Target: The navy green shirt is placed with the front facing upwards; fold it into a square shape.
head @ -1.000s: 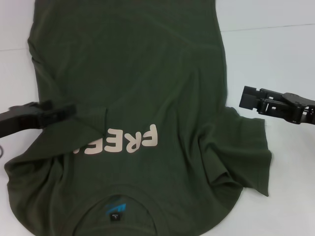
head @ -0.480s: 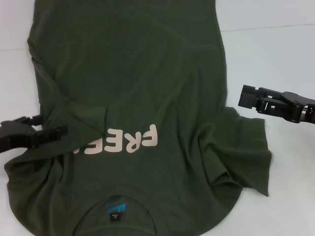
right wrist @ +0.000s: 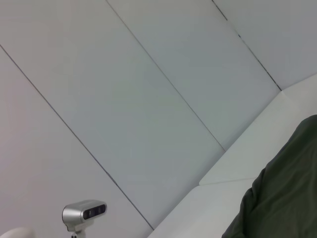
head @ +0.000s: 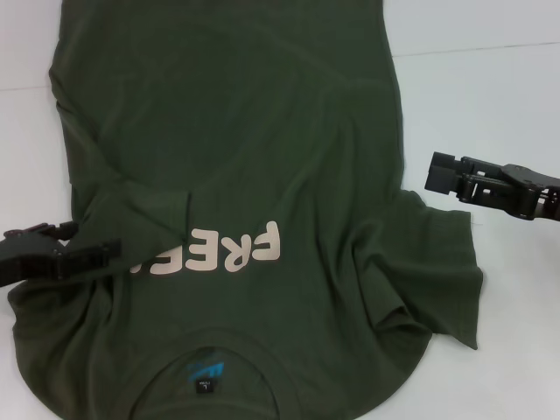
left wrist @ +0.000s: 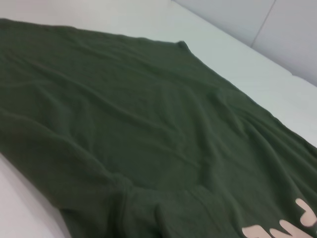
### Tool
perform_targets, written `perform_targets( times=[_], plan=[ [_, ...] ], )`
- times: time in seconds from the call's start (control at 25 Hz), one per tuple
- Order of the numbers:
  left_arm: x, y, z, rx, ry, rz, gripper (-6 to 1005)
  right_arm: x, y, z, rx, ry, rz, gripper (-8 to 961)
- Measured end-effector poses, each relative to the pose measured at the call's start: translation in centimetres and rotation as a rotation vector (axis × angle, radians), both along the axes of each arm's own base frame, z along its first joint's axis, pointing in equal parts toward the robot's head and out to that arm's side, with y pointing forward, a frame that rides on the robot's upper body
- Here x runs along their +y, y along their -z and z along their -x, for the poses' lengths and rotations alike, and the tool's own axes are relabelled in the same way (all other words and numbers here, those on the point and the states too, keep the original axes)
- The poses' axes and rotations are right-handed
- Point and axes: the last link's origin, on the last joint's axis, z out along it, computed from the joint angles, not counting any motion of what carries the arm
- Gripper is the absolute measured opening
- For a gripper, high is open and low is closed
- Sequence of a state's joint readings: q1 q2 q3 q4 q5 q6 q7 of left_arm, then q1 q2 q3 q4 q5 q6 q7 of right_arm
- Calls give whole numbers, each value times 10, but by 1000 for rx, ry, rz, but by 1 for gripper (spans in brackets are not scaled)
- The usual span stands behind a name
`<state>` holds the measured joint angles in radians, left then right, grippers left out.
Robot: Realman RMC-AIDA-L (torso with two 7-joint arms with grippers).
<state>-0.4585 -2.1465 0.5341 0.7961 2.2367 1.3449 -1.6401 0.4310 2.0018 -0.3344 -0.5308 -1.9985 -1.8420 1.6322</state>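
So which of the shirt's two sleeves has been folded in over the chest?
The sleeve on the robot's left; it covers the lettering's end. The right sleeve still sticks out, rumpled.

Navy green shirt (head: 236, 157) (left sleeve folded inward) face-up, wrinkled.

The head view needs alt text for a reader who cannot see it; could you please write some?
A navy green shirt lies front-up on a white table, its left sleeve folded over the chest lettering. The left end effector sits at the shirt's left edge; the right end effector hangs beside the spread right sleeve.
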Motion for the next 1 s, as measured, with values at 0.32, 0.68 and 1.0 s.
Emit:
perform_targets(
  times=[0.32, 0.68, 1.0],
  plan=[
    [-1, 3, -1, 6, 5, 15, 874, -1, 0, 0, 4, 0, 1, 941],
    [-1, 4, 4, 22, -22, 5, 627, -1, 0, 1, 6, -4, 1, 941],
    [0, 4, 3, 16, -22, 4, 433, -1, 1, 1, 7, -4, 1, 941]
  ],
)
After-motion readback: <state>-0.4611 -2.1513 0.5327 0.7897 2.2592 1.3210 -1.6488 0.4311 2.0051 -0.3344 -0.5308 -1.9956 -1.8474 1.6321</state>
